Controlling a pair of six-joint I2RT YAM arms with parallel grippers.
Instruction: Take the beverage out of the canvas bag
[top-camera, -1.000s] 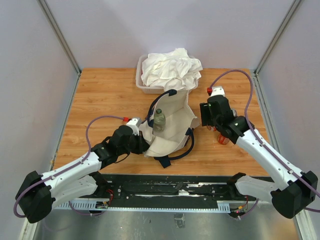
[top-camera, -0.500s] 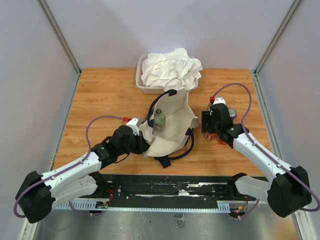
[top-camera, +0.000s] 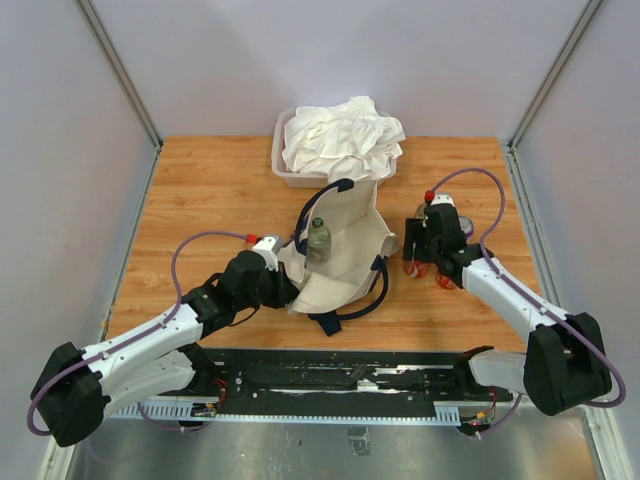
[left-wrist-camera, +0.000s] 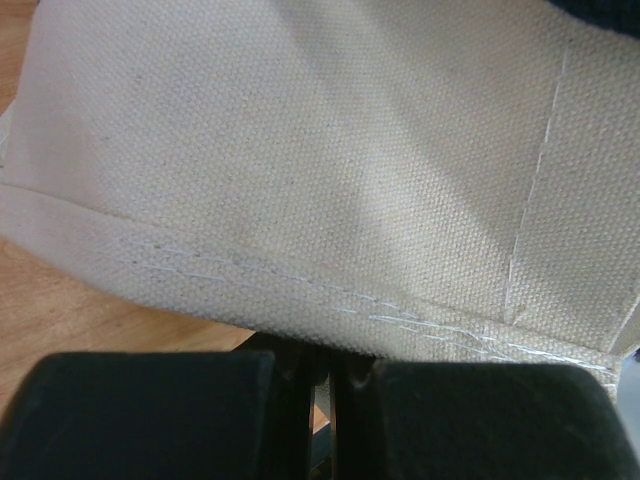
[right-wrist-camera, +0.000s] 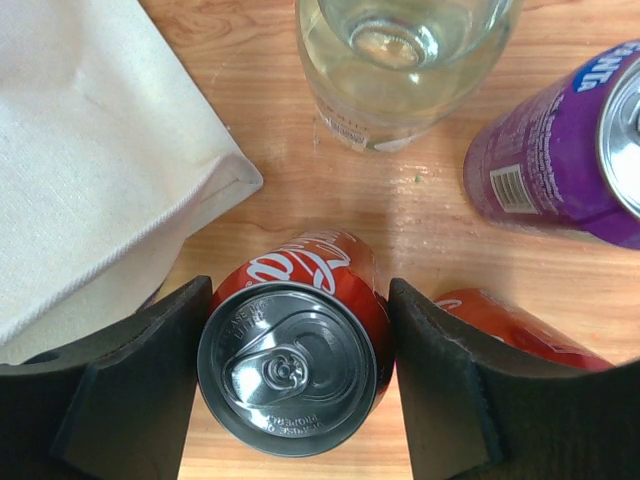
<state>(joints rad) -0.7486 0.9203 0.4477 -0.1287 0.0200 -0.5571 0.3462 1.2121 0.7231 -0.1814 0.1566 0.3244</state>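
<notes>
The beige canvas bag (top-camera: 345, 255) with navy handles lies open at the table's middle. A clear bottle (top-camera: 318, 240) stands in its mouth. My left gripper (top-camera: 284, 283) is shut on the bag's left hem, and canvas (left-wrist-camera: 320, 180) fills the left wrist view. My right gripper (top-camera: 424, 260) is right of the bag. Its fingers (right-wrist-camera: 140, 385) close around an upright red cola can (right-wrist-camera: 295, 365) that stands on the wood. The bag's corner (right-wrist-camera: 100, 180) lies just left of it.
A clear bottle of pale liquid (right-wrist-camera: 400, 60), a purple can (right-wrist-camera: 560, 160) and a second red can (right-wrist-camera: 520, 335) stand close around the right gripper. A plastic tub (top-camera: 282, 170) heaped with white cloth (top-camera: 342, 135) sits behind the bag. Grey walls enclose the table.
My right gripper has moved down and towards the near edge, settling among the drinks right of the bag. The left arm and the bag have not moved.
</notes>
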